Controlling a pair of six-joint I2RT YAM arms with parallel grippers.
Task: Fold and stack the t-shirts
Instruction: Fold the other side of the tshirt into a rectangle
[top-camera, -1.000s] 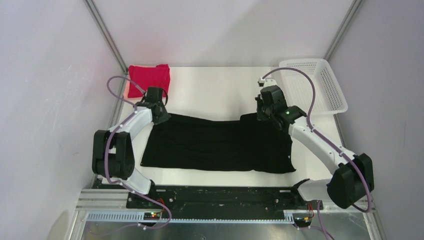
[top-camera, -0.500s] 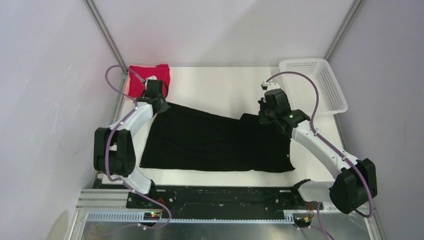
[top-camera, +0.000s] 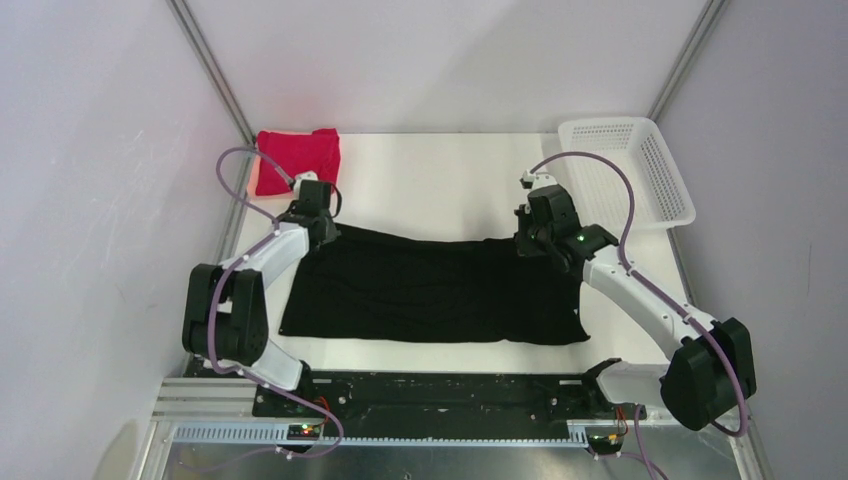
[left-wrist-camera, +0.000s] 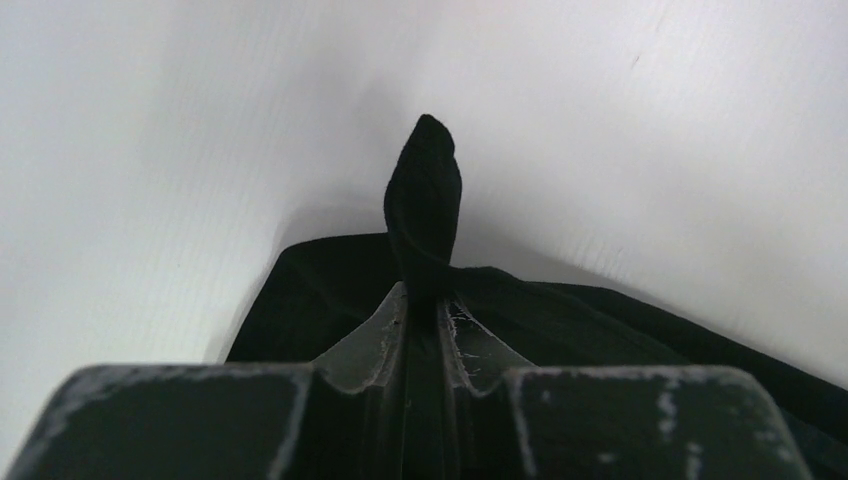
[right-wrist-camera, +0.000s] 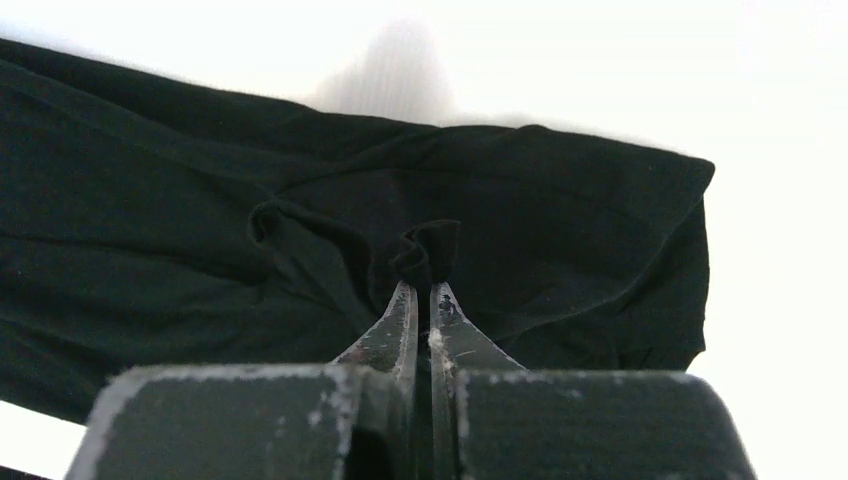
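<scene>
Across the middle of the white table (top-camera: 440, 180) the black t-shirt (top-camera: 430, 290) lies spread in a wide, flattened band, its long side running from left to right. Its far edge is reached by both arms, one toward each end. At the far-left corner of the shirt sits the left gripper (left-wrist-camera: 425, 300). Its fingers (left-wrist-camera: 385, 330) stand only a narrow slit apart, and a tuft of black cloth rises between them and pokes up past the tips, so it is pinching the fabric. Inward from the far-right corner sits the right gripper (right-wrist-camera: 420, 290). Its jaws are pressed together on a small bunched fold of the same shirt, with the cloth puckered and creased around the pinch. The rest of the shirt rests flat on the table between the two arms and toward their bases.

Beyond the left gripper, in the far-left corner of the table, the red t-shirt (top-camera: 298, 155) lies folded in a neat square, apart from the black one. At the far-right edge stands a white mesh basket (top-camera: 668, 175), well clear of both shirts.
</scene>
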